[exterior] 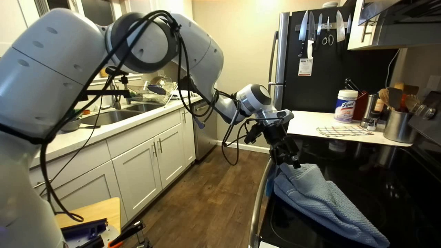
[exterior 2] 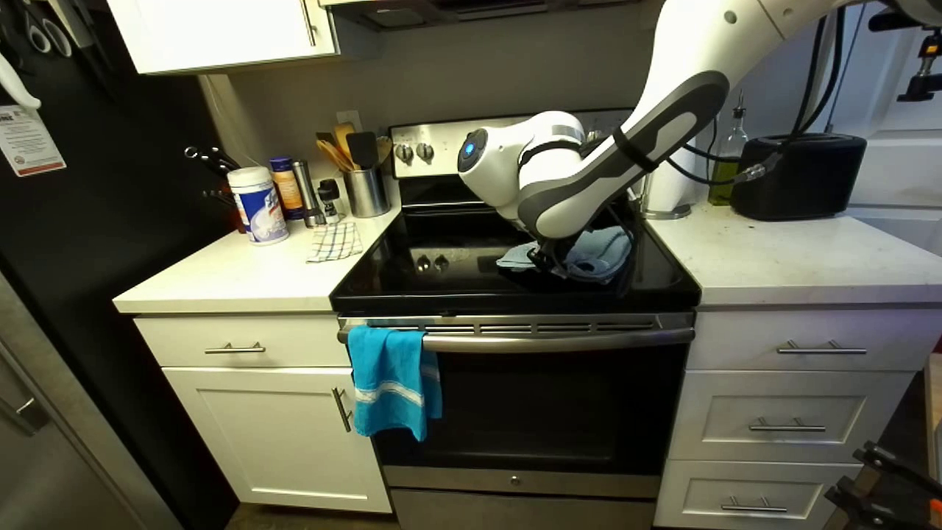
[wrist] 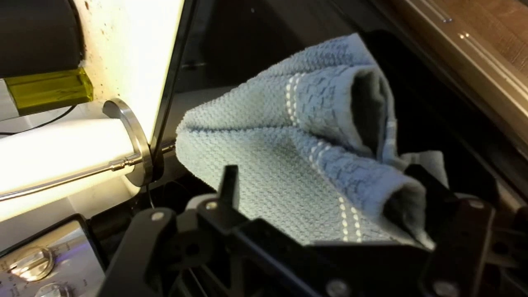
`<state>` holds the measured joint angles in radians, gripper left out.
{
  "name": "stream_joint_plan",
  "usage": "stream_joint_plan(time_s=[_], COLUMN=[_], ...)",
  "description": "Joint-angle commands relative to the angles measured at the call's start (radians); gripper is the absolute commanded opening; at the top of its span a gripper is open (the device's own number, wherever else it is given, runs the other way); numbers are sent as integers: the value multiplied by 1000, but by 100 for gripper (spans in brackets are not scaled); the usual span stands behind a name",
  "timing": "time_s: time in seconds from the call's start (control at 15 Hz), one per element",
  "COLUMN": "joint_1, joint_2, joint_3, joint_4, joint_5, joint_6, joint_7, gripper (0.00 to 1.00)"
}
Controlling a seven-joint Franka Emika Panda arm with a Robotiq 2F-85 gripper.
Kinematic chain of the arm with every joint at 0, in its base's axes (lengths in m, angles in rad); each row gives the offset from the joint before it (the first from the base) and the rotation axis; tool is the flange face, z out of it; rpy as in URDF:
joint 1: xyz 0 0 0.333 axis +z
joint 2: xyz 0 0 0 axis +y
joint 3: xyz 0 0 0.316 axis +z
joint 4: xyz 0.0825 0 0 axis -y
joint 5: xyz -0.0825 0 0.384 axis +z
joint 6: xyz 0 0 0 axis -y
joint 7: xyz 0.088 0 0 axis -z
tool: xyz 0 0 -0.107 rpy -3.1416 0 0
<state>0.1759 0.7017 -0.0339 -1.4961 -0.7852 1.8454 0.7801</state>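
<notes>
Standing apart, fingers [wrist: 229, 183] face the grey-blue towel [wrist: 264, 161] near the stovetop edge [exterior 2: 456, 302].

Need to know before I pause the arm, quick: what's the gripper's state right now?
Gripper: open, at the pale blue towel but not closed on it; whether they touch cannot be told.

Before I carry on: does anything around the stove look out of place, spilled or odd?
Two things: the light-blue textured cloth towel lies loosely folded on the black glass cooktop, an odd place for fabric; and small brown specks dot the white countertop near the black toaster, possibly crumbs.
</notes>
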Motion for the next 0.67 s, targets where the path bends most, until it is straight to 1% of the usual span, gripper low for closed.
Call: stream_joint_plan(time_s=[0.0,0.07,0.13,0.27,0.6], joint_1=[-2,-4,-5,-7,-14], joint_2=[-107,-118,-129,-147,-175], joint_3=[-13,-12,-12,-12,-11], joint_4=[-116,-127,-138,-160,-201], joint_5=[-3,-1,-1,2,11], joint_6=[60,66,73,88,117], joint_7=[-3,-2,-2,1,7], gripper=[73,67,58,47,13])
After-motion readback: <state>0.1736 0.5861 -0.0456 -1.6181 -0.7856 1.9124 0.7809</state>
